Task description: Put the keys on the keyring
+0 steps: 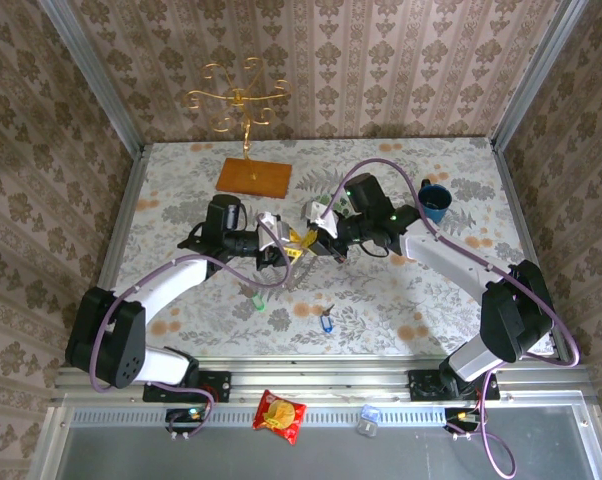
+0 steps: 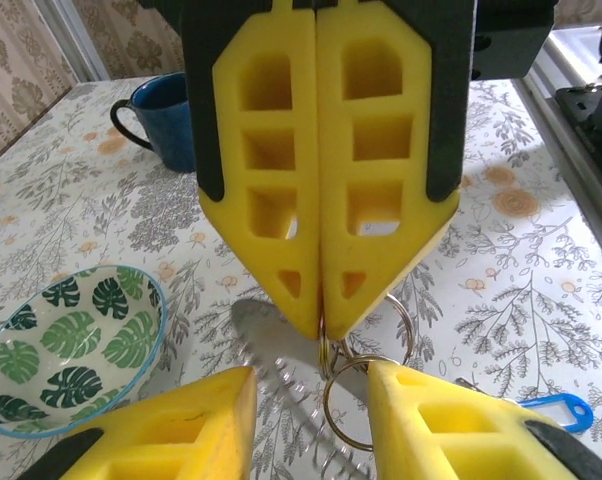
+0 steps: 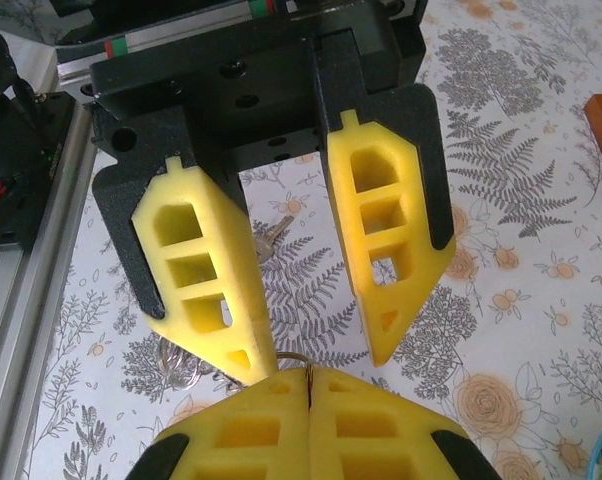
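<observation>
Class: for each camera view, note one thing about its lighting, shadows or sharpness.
Top external: even light, only faint shadows beneath the arms. Left wrist: the right pincer, shut on the keyring, throws a soft grey shadow on the tablecloth. Right wrist: the left pincer has evenly lit yellow foam, no glare; the cloth behind is sharp.

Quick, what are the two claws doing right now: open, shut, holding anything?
Left gripper: open, fingers either side of the keyring.
Right gripper: shut, pinching the keyring.
</observation>
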`<state>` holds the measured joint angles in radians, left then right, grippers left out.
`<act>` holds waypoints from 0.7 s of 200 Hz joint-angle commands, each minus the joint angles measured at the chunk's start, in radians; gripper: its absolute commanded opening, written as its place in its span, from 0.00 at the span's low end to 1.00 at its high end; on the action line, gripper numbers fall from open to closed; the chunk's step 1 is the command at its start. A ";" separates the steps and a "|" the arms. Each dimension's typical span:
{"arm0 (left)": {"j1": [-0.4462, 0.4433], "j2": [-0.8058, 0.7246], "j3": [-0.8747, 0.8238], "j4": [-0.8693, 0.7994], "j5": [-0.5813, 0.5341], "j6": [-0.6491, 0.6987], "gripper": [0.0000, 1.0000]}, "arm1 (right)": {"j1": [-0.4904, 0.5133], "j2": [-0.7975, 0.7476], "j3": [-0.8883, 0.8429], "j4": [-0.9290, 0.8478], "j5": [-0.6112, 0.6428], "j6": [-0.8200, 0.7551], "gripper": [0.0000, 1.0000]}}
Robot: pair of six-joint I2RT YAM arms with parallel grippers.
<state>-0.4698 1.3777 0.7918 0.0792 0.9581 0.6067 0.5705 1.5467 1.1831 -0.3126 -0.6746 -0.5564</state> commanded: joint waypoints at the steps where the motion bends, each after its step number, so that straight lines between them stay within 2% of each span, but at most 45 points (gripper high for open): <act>1: 0.005 0.015 0.000 -0.020 0.082 0.014 0.34 | 0.012 0.004 0.043 0.016 -0.043 -0.034 0.00; 53: 0.007 0.026 0.021 -0.044 0.107 0.015 0.16 | 0.024 0.007 0.047 0.010 -0.055 -0.042 0.00; 117: 0.008 0.007 0.009 0.019 0.151 -0.055 0.14 | 0.025 0.013 0.034 0.007 -0.048 -0.053 0.00; 140: 0.043 0.000 -0.014 0.129 0.180 -0.141 0.00 | 0.026 0.011 0.030 0.007 -0.062 -0.048 0.00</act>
<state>-0.4557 1.3933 0.7902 0.0669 1.0542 0.5518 0.5861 1.5517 1.1851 -0.3164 -0.6903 -0.5941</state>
